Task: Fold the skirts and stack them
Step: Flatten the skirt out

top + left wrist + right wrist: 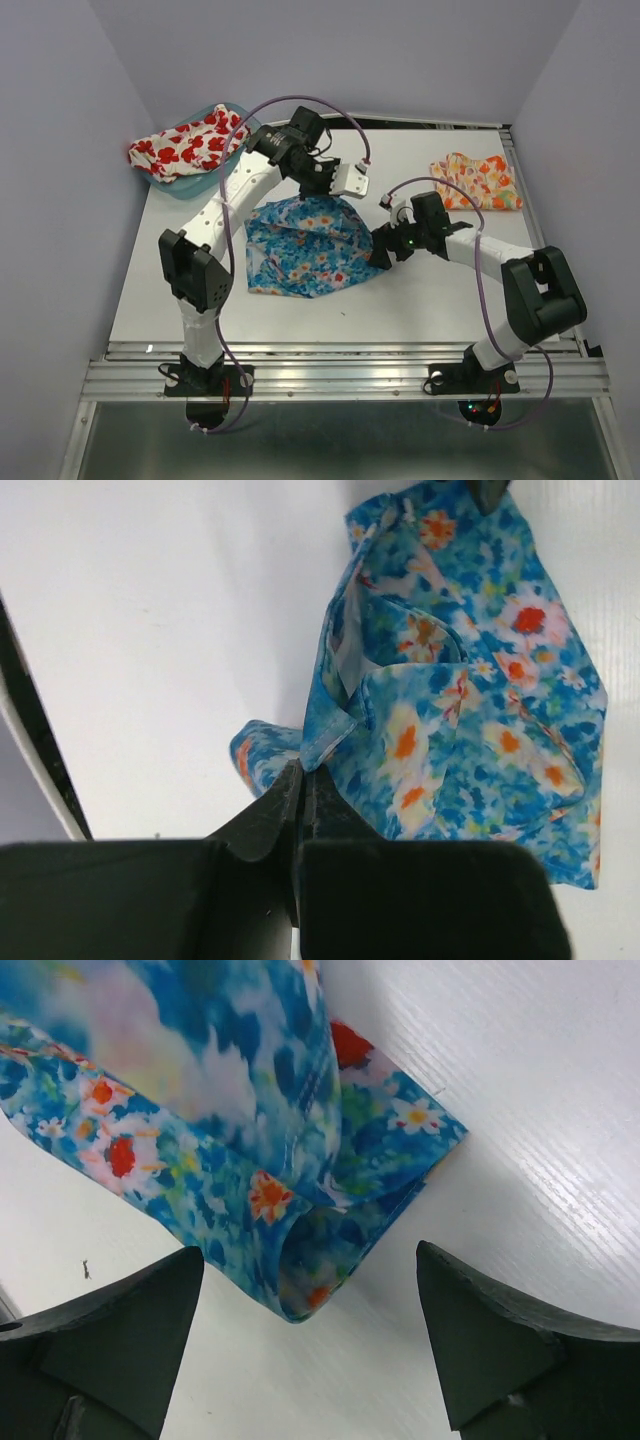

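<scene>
The blue skirt (305, 250) lies crumpled in the middle of the bench (420, 300), bunched into loose folds rather than spread flat. The left hand (300, 785) is at the skirt's far edge. Its two fingers are pressed together with no gap between them and pinch a folded hem of the blue cloth; the rest of the cloth falls away from the fingertips. The right hand (308, 1260) is low at the skirt's right side. Its fingers stand wide apart, one on each side of a folded corner of the skirt, and neither finger touches the cloth.

The orange-yellow skirt (478, 182) lies flat at the far right of the bench, well apart from the blue skirt. The white skirt with red poppies (185, 143) is draped over the teal tub (190, 188) at the far left corner.
</scene>
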